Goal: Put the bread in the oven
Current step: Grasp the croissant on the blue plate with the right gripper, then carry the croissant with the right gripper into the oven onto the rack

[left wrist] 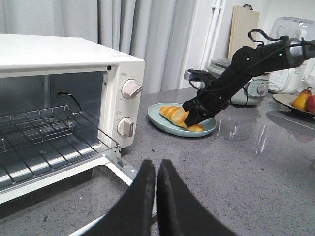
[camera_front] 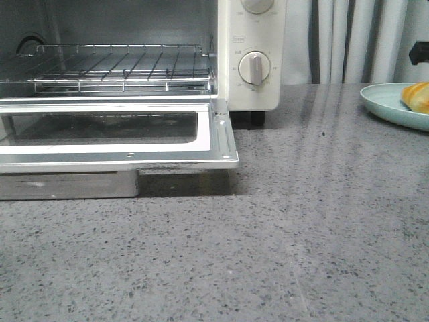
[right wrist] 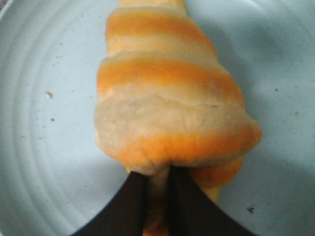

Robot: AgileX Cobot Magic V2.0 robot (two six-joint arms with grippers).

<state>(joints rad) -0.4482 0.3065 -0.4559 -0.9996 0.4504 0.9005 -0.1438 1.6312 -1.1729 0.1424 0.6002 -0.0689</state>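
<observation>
On the pale blue plate [left wrist: 206, 129] at the right of the grey speckled counter [camera_front: 268, 255], the right gripper [right wrist: 156, 196] has its two dark fingers nearly together, pinching a thin end of the bread [right wrist: 172, 108]; in the right wrist view the striped golden and cream roll fills the space just beyond the fingertips, and a sliver of crust shows between them. Seen from the left wrist view, the right gripper [left wrist: 193, 114] reaches down onto the bread [left wrist: 173, 116], which lies across the plate's middle, the black arm slanting up and away to the right. The left gripper [left wrist: 156, 172] hovers over the near counter, its black fingers pressed together with nothing between them. To the left stands the cream-white oven [left wrist: 64, 64], its door [camera_front: 120, 134] dropped flat and open toward the viewer, the wire rack [camera_front: 120, 67] bare inside, two round dials [left wrist: 127, 108] on its right panel. The plate sits near the oven's right side, apart from it. Behind hang grey curtains [left wrist: 138, 34]; farther right along the counter are a wooden board [left wrist: 244, 29] against the wall, kitchen appliances [left wrist: 290, 54], and a dish of fruit [left wrist: 302, 101].
</observation>
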